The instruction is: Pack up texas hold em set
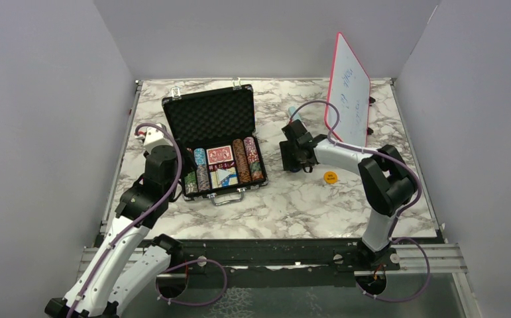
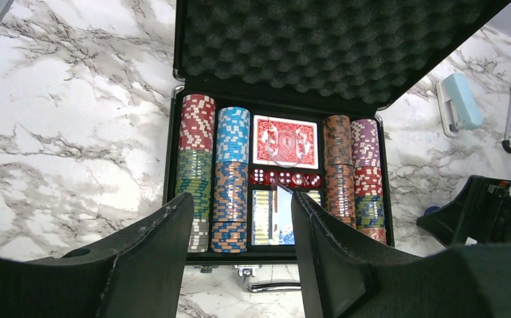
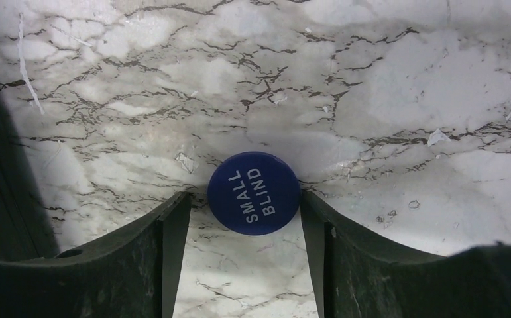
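Case (image 1: 207, 118) lies open with chips (image 2: 231, 172), red deck (image 2: 284, 140) and dice (image 2: 284, 177) inside. Left gripper (image 2: 242, 205) hovers wide over it, empty. Right gripper (image 3: 244, 202) straddles the blue button (image 3: 254, 193) marked "SMALL BLIND", not clamped. A yellow button (image 1: 331, 177) and the whiteboard (image 1: 348, 89) are nearby.

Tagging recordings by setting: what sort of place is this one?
Probably a lab test cell: a marble-patterned tabletop boxed in by plain grey walls, a metal mounting rail along its near edge, and a red-framed whiteboard propped at the back.
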